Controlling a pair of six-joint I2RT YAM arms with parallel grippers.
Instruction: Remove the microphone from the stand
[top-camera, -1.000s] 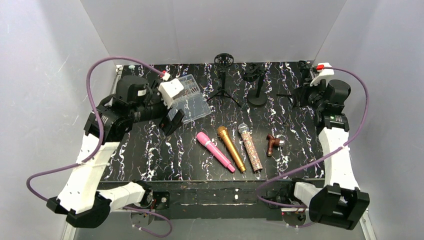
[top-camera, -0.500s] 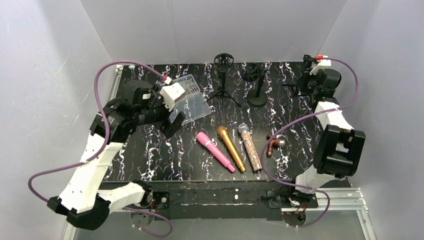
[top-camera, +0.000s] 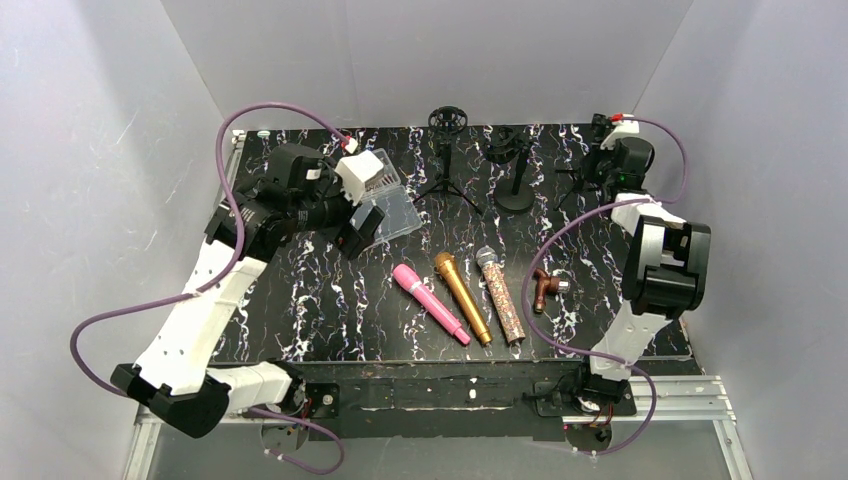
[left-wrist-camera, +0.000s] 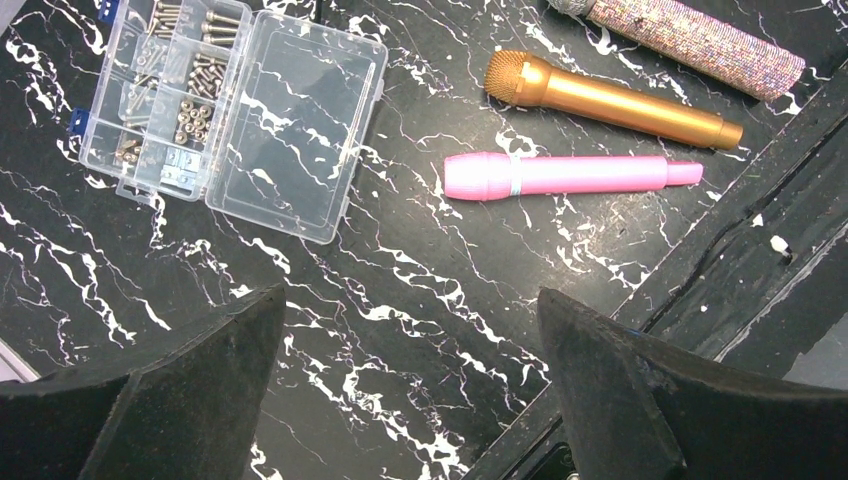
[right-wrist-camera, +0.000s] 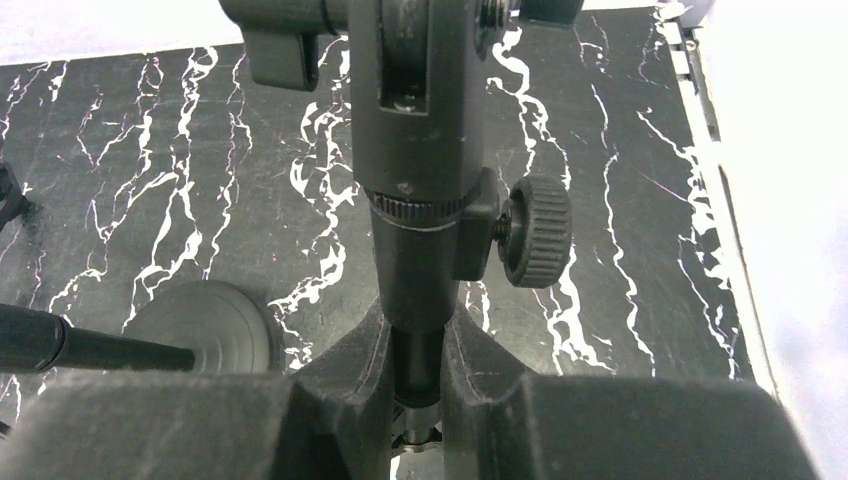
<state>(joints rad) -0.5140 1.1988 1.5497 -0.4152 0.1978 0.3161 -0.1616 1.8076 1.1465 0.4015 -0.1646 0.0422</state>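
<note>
The right tool was closed narrow on the post of the stand at the far right corner of the worktop. Its grip sat just under the collar with the knurled knob. The clip joint rose out of the top of the right wrist view. The overhead view hid that stand head behind the arm, so the mic could not be made out. By the task it probably sat in that clip.

The left tool hung wide and empty above the worktop, near the clear box of screws. Four loose mics lay on the worktop: pink mic, gold mic, glitter mic and a small brown mic. The tripod stand and round-base stand showed no mic either, as far as could be told.

The mic would likely be stiff and fairly light, with a smooth barrel that could slip under a loose pinch. The clip probably held it by friction alone. The stand looked light and top-heavy, so a pull would drag or tip it unless the post was braced, as it was. The best hold seemed to be across the barrel just beside the clip, drawing along the clip's axis. The grille head was best avoided, since it dents.
</note>
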